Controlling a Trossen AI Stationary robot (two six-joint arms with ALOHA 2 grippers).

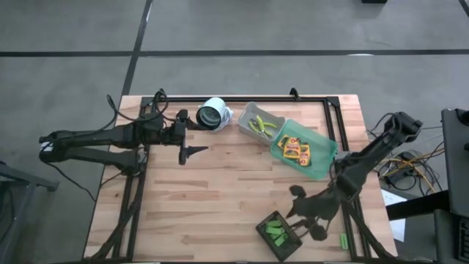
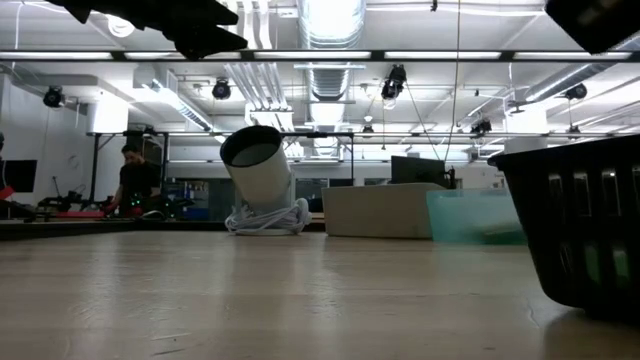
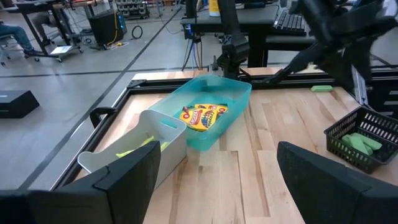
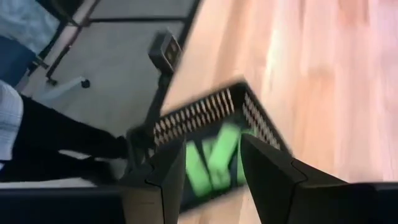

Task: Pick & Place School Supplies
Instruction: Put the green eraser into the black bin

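The right gripper [image 4: 211, 165] hovered over the dark tray [image 1: 278, 236], with nothing between parted fingers, and next needed the stray block [image 1: 342, 240] beside that tray; the left gripper [image 1: 192, 150] waited released.

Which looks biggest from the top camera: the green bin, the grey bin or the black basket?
1. Green bin, biggest.
2. Grey bin and black basket look about alike, so I won't rank them.

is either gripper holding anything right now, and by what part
No. The left gripper is open and empty; the right gripper, above the dark tray, has nothing between its fingers.
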